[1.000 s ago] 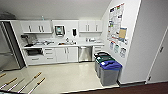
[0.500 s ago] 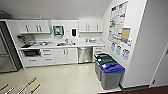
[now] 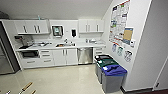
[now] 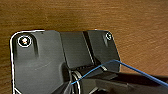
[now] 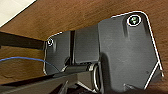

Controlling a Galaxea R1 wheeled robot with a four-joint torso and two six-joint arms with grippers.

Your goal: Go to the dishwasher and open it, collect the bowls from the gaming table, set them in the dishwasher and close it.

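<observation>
The dishwasher [image 3: 85, 55] is a brushed steel panel built in under the white counter [image 3: 62, 45], to the right of the sink [image 3: 65, 44]. Its door is closed. It stands across the pale floor, ahead and slightly right of me. The bowls are out of view, and only the rod handles of the gaming table show. In both wrist views my own dark plate hangs over a brown wood-grain surface.
Three waste bins [image 3: 110, 75] with black, green and blue lids line the right wall, close to the dishwasher. A steel fridge [image 3: 5, 58] stands at the far left. White cabinets [image 3: 60, 57] flank the dishwasher. The gaming table's wooden rod handles stick out above the floor at the lower left.
The whole head view has shifted a little and the kitchen looks slightly larger, so the camera has moved nearer. Nothing in the kitchen itself has moved.
</observation>
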